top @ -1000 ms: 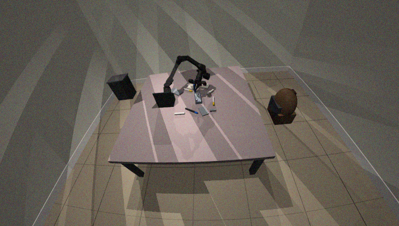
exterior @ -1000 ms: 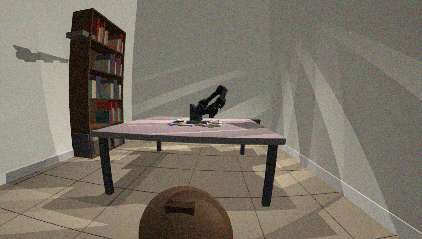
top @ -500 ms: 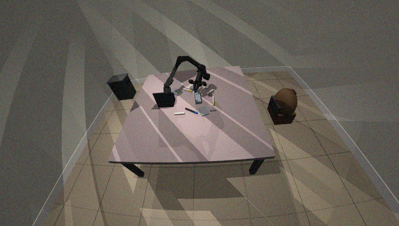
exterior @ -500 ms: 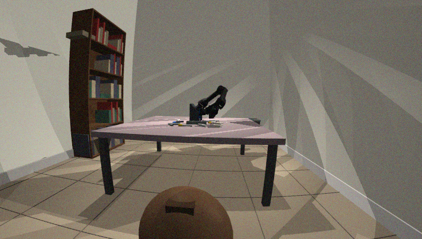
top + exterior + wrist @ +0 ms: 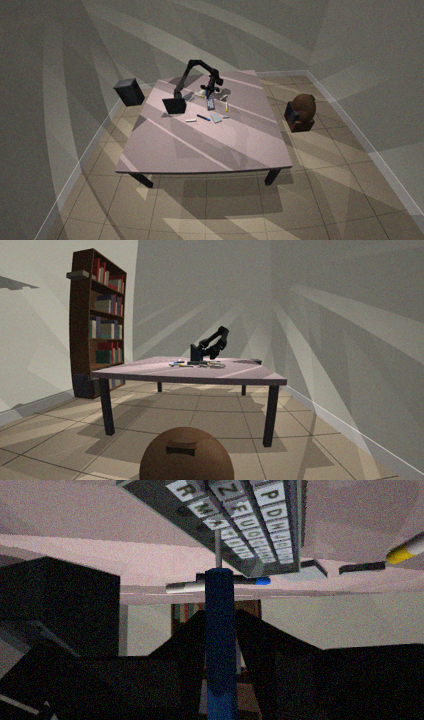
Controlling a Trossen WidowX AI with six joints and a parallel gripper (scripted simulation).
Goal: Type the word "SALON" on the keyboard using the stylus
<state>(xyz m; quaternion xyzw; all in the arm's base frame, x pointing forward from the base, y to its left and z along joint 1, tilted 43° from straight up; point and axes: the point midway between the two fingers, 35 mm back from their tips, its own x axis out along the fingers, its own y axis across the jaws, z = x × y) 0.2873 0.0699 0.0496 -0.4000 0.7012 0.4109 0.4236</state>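
The blue stylus (image 5: 220,640) (image 5: 207,94) stands between the fingers of my gripper (image 5: 220,616) (image 5: 209,91), which is shut on it. Its thin grey tip points at the keyboard (image 5: 258,566) (image 5: 210,104) (image 5: 196,362). In the wrist view the tip ends at the lower edge of the A key (image 5: 215,522), just beside the T key. Whether it touches or presses the key cannot be told. The R key (image 5: 183,489) shows farther up the same row. The S, L, O and N keys cannot be read clearly.
A black panel (image 5: 174,106) (image 5: 60,605) stands by the arm's base. A black marker with a blue end (image 5: 203,117), a white marker (image 5: 190,120), a grey pad (image 5: 216,118) and a yellow-ended marker (image 5: 226,107) (image 5: 400,555) lie near the keyboard.
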